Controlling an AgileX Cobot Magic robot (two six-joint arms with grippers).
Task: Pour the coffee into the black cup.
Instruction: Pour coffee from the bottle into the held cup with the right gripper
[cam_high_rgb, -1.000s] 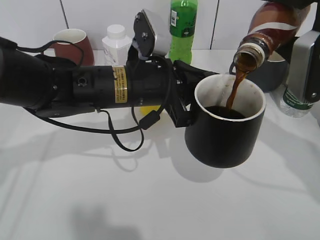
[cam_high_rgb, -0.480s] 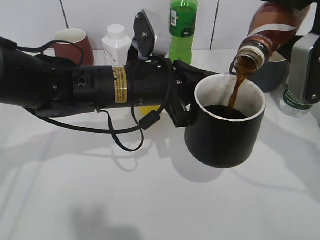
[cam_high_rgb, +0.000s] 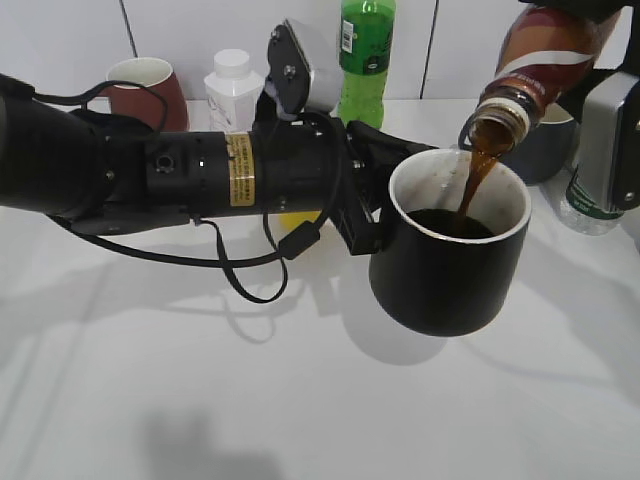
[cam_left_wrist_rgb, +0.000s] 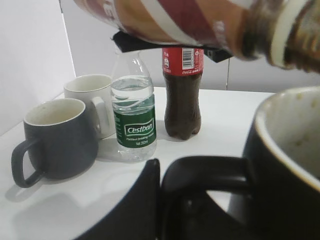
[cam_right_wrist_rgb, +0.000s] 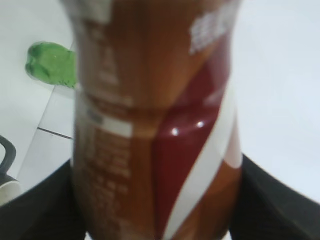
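The black cup (cam_high_rgb: 450, 270) hangs above the table, held by its handle in my left gripper (cam_high_rgb: 370, 215), which is shut on it. Its white inside holds dark liquid. In the left wrist view the handle (cam_left_wrist_rgb: 205, 172) sits against the jaw (cam_left_wrist_rgb: 150, 195), with the cup rim (cam_left_wrist_rgb: 285, 130) at right. My right gripper (cam_high_rgb: 610, 120) is shut on the coffee bottle (cam_high_rgb: 535, 60), tilted mouth-down over the cup. A brown stream (cam_high_rgb: 475, 180) falls from its mouth into the cup. The bottle fills the right wrist view (cam_right_wrist_rgb: 155, 130) between the dark fingers (cam_right_wrist_rgb: 155, 220), and crosses the top of the left wrist view (cam_left_wrist_rgb: 190, 20).
A maroon mug (cam_high_rgb: 150, 90), a white bottle (cam_high_rgb: 232, 88) and a green soda bottle (cam_high_rgb: 365, 60) stand along the back wall. A grey mug (cam_left_wrist_rgb: 57, 137), white mug (cam_left_wrist_rgb: 95, 102), water bottle (cam_left_wrist_rgb: 134, 112) and cola bottle (cam_left_wrist_rgb: 182, 92) stand behind the cup.
The bottle has shifted very slightly and the stream keeps running into the cup. The left arm and cup have not moved.
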